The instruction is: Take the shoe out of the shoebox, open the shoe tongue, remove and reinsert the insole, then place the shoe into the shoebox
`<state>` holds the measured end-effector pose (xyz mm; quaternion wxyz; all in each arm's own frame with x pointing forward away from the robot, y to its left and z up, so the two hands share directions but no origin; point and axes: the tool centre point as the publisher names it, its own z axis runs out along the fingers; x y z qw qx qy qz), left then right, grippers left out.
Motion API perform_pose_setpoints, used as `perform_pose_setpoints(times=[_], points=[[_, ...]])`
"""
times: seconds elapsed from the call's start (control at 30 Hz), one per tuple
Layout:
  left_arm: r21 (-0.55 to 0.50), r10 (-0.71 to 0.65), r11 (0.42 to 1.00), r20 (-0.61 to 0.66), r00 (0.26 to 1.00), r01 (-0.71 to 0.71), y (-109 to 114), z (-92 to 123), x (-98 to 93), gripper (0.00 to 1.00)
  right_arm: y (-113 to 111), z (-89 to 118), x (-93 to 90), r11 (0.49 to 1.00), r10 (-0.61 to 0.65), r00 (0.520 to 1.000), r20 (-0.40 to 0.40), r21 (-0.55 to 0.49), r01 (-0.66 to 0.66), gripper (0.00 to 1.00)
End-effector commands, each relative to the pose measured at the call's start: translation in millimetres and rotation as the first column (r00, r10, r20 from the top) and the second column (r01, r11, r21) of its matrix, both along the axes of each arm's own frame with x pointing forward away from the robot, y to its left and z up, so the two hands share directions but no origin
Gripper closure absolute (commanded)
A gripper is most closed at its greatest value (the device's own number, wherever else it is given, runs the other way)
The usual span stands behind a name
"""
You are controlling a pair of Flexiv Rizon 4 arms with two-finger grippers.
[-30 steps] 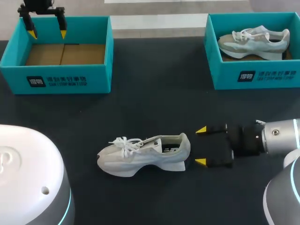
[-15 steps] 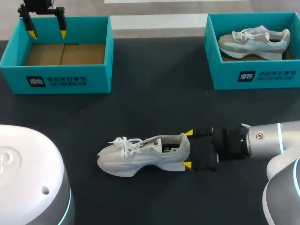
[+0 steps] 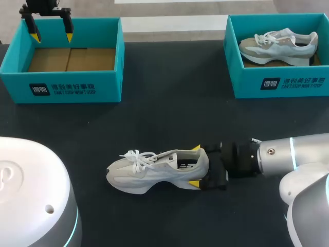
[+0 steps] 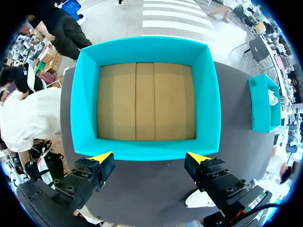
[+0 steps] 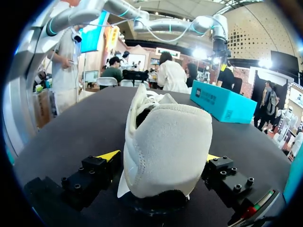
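Two shoeboxes (image 3: 61,87) (image 3: 280,82) sit far back — right hand (image 3: 195,166) spread astride the shoe (image 3: 154,167), left hand (image 3: 51,37) spread over one

The shoe (image 3: 154,170) stands on its sole at the near middle of the table (image 3: 169,113), toe to the left and heel to the right. The right gripper (image 3: 195,166) lies low at the heel, coming in from the right, with one finger at the heel's far side and one at its near side. The left box (image 3: 67,87) stands at the far left, and the left gripper (image 3: 51,37) hangs above its far left part. The right box (image 3: 277,85) stands at the far right, with a second shoe (image 3: 280,46) inside it.
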<state>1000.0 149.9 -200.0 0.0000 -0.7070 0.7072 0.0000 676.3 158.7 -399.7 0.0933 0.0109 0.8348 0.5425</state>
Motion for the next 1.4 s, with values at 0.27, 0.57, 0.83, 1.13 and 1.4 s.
perform_pose_setpoints(times=[0.27, 0.57, 0.83, 1.13, 1.4], points=[[0.000, 0.000, 1.000, 0.000, 1.000, 0.000, 0.0, 0.0, 0.0, 0.00, 12.2, -17.7, 6.5, 1.000, 0.008, 1.000, -0.024, -0.010, -0.008, 0.00], [0.000, 0.000, 1.000, 0.000, 1.000, 0.000, 0.0, 0.0, 0.0, 0.00, 9.7, -19.5, 5.8, 0.998, 0.047, 0.998, -0.042, -0.029, -0.049, 1.00], [0.000, 0.000, 1.000, 0.000, 1.000, 0.000, 0.0, 0.0, 0.0, 0.00, 9.7, -21.2, 7.1, 0.996, 0.080, 0.995, -0.057, -0.030, -0.082, 1.00], [0.000, 0.000, 1.000, 0.000, 1.000, 0.000, 0.0, 0.0, 0.0, 0.00, 9.7, -21.2, 7.1, 0.996, 0.080, 0.995, -0.057, -0.030, -0.082, 1.00], [0.000, 0.000, 1.000, 0.000, 1.000, 0.000, 0.0, 0.0, 0.0, 0.00, 9.7, -21.2, 7.1, 0.996, 0.080, 0.995, -0.057, -0.030, -0.082, 1.00]])
